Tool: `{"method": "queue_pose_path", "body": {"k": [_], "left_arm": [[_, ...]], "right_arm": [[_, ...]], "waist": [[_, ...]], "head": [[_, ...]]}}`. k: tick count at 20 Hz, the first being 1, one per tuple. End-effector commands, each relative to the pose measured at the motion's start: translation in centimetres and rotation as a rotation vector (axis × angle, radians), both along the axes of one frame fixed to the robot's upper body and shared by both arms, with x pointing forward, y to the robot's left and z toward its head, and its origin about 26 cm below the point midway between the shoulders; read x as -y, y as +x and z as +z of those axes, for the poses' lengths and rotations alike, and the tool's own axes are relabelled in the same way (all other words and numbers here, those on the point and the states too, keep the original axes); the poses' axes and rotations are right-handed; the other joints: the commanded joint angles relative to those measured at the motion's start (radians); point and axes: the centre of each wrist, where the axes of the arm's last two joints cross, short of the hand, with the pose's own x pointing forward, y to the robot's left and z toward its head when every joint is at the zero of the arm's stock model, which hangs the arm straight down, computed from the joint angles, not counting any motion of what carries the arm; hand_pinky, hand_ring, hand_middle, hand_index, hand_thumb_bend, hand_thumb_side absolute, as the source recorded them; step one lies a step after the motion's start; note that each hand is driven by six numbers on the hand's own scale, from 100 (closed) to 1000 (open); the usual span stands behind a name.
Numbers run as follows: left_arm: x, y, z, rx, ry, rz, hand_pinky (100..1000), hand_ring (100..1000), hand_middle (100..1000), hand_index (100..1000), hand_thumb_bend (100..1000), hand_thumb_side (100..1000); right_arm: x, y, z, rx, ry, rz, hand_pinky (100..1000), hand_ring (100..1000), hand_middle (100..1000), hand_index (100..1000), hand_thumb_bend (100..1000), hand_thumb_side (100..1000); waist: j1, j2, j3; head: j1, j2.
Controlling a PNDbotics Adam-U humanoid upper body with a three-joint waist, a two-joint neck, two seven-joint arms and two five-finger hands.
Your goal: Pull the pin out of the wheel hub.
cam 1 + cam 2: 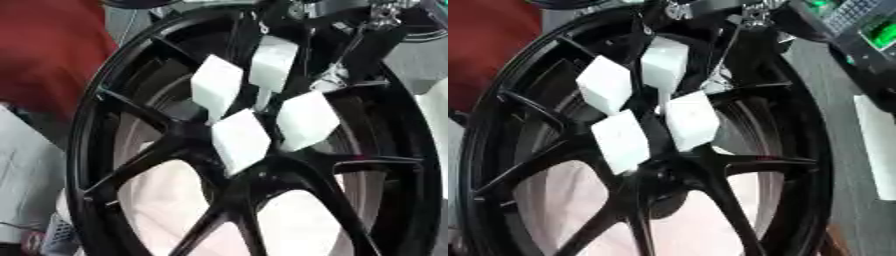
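A black spoked wheel (131, 165) fills both views, and its hub (254, 172) lies just below the middle. Several white blocky pieces crowd right above the hub: one at the upper left (216, 85), one at the top (273, 62) with a thin white stem (262, 99) pointing down toward the hub, one at the right (306, 120) and one lowest (241, 140). I cannot tell which of them is the pin. My right hand (372, 27) comes in from the top as black and silver parts just above the blocks, and its grip is hidden. My left hand is out of view.
A red cloth-like mass (48, 50) lies at the upper left beside the rim. White padding (166, 200) shows through the lower spokes. A device with green lit panels (868, 25) and a white slab (877, 150) stand to the right of the wheel.
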Motion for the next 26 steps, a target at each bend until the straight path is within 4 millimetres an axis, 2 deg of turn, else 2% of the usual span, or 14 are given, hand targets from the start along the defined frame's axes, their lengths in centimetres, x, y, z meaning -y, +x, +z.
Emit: {"method": "queue_pose_path", "body": {"k": [1, 4, 10, 15, 20, 22, 24, 26], "left_arm": [[-0.03, -0.2, 0.71, 0.023, 0.012, -0.008, 788, 793, 791, 846, 181, 902], [0.01, -0.18, 0.7, 0.023, 0.009, -0.01, 789, 793, 789, 846, 182, 903], [0.08, -0.15, 0.67, 0.022, 0.007, -0.013, 789, 793, 789, 846, 183, 902], [0.11, -0.15, 0.68, 0.024, 0.004, -0.012, 789, 794, 788, 845, 184, 902], [0.13, -0.15, 0.69, 0.026, -0.002, -0.011, 789, 794, 786, 845, 186, 902], [0.14, -0.15, 0.68, 0.027, -0.006, -0.012, 789, 794, 786, 845, 186, 902], [0.11, -0.16, 0.67, 0.026, -0.008, -0.012, 789, 794, 786, 845, 186, 902], [0.09, -0.16, 0.69, 0.026, -0.007, -0.012, 789, 794, 786, 845, 186, 902]], "right_arm": [[1.08, -0.28, 1.41, 0.065, -0.102, -0.006, 863, 893, 845, 859, 339, 100], [1.13, -0.08, 1.41, 0.062, -0.098, -0.004, 862, 886, 830, 844, 291, 100], [0.8, -0.23, 1.52, 0.012, -0.058, 0.035, 859, 854, 713, 770, 171, 100], [0.83, -0.42, 1.72, -0.015, -0.031, 0.061, 831, 788, 562, 626, 100, 100], [0.84, -0.25, 1.66, -0.034, -0.023, 0.074, 819, 747, 463, 525, 100, 100], [0.85, -0.22, 1.72, -0.037, -0.019, 0.077, 818, 744, 455, 515, 100, 100], [0.83, -0.29, 1.95, -0.035, -0.013, 0.08, 812, 730, 422, 450, 100, 100], [0.79, -0.4, 2.19, -0.032, -0.009, 0.083, 812, 730, 422, 450, 100, 100]], "waist": [[0.004, -0.02, 0.0], [0.004, -0.019, 0.001], [0.002, -0.02, 0.001], [0.0, -0.02, 0.004], [-0.004, -0.019, 0.009], [-0.005, -0.019, 0.01], [-0.007, -0.02, 0.012], [-0.009, -0.022, 0.013]], "head": [[-0.007, -0.02], [-0.008, -0.022], [-0.009, -0.024], [-0.01, -0.027], [-0.018, -0.028], [-0.019, -0.028], [-0.021, -0.028], [-0.022, -0.028]]}}
